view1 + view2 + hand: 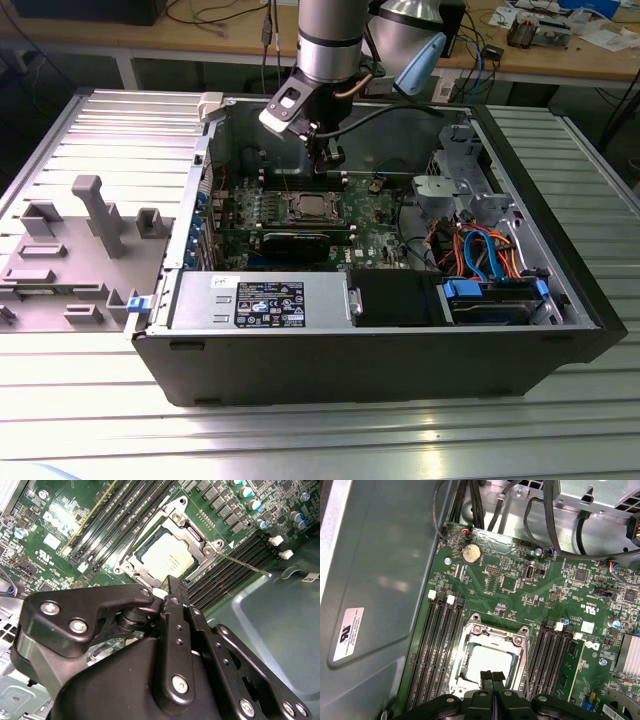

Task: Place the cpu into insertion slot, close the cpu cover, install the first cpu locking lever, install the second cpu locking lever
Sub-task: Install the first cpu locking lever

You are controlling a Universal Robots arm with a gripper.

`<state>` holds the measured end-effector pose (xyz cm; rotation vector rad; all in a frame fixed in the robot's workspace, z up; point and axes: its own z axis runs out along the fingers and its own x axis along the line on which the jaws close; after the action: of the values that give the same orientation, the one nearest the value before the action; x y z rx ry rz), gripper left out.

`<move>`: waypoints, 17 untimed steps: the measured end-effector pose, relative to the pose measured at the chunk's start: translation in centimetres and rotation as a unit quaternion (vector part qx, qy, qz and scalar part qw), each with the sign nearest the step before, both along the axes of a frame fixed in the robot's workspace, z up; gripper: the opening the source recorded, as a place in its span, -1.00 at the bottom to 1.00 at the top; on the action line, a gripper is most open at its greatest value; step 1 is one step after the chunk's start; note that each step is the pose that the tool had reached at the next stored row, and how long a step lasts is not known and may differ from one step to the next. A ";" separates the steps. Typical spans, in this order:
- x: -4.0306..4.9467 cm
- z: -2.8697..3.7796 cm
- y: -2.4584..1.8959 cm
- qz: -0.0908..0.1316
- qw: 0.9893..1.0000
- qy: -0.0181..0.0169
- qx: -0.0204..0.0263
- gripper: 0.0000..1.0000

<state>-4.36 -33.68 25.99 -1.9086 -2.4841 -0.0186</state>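
Ribbed metal tabletop carried an open computer case lying on its side, with a cluttered wooden workbench behind it and a grey plastic fixture off to the exterior view's left. Along the case's near edge sat the silver power-supply box.

From where I stood, the arm reached down into the case, its gripper hanging just above the green board, close to the insertion slot. The cpu lay flat in that slot, silver top up. The cpu cover was folded down around it, the chip showing through its square window.

In both wrist views the gripper had its jaws pressed together with nothing between them. The tips sat over the edge of the cover nearest the arm; whether they touched the metal I could not tell.

One locking lever, a thin straight rod, stuck out from a corner of the socket across the neighbouring memory slots, its free end over the grey case floor. A second wire lever ran along the opposite side of the frame; I could not make out whether it was latched.

More memory slots flanked the socket, and a coin cell sat further up the board.
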 end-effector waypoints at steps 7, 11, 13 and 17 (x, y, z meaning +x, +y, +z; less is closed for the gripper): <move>0.00 0.00 -0.01 0.002 1.000 0.000 0.000 -0.79; 0.00 0.00 -0.01 0.004 1.000 0.000 0.000 -0.79; 0.00 0.00 -0.01 0.004 1.000 0.000 0.001 -0.79; 0.00 0.00 -0.02 0.006 1.000 0.000 0.001 -0.79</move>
<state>-4.36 -33.70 25.99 -1.8921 -2.4948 -0.0215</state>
